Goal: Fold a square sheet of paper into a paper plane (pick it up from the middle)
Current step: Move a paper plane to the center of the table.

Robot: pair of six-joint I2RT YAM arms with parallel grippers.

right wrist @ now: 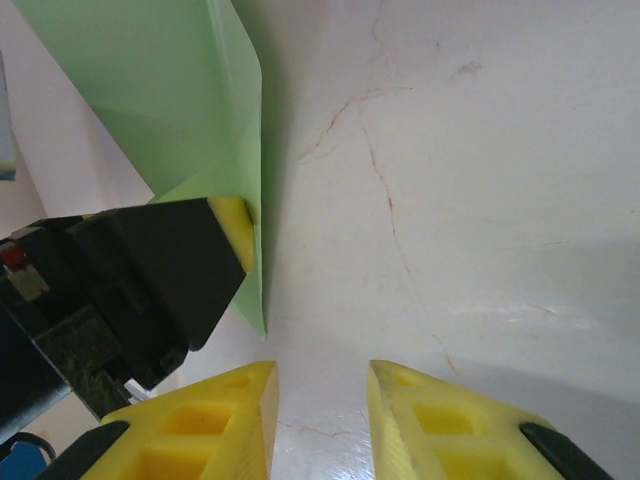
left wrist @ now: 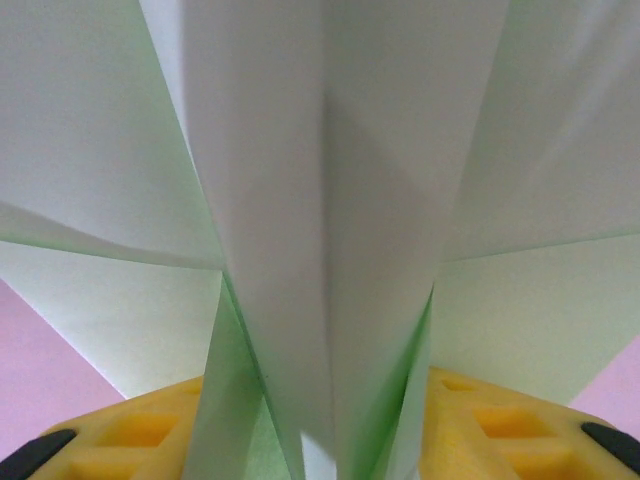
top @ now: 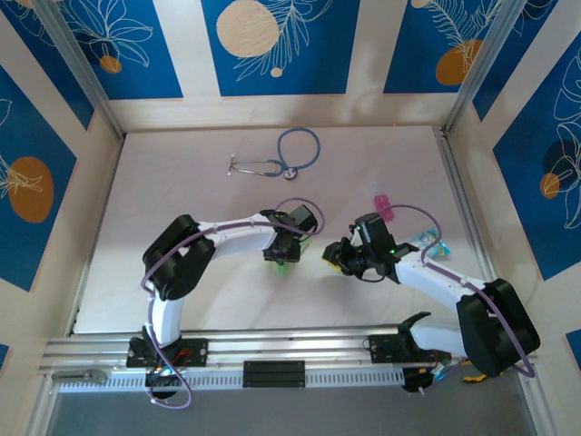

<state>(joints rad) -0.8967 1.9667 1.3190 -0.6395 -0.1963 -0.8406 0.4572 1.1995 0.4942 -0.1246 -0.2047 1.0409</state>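
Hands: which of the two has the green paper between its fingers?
The left hand: the folded green paper runs up between its yellow fingers. The right hand has bare table between its fingers.

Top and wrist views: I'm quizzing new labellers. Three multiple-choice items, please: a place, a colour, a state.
1. Where does the stethoscope lie? A far part of the table; B near edge; C off the table.
2. What colour is the folded paper? A pink; B pale green; C blue.
3. How does the right gripper stand? A open, holding nothing; B shut on paper; C shut on the stethoscope.
Answers: A, it lies at the table's far end; B, green in both wrist views; A, bare table shows between its fingers.
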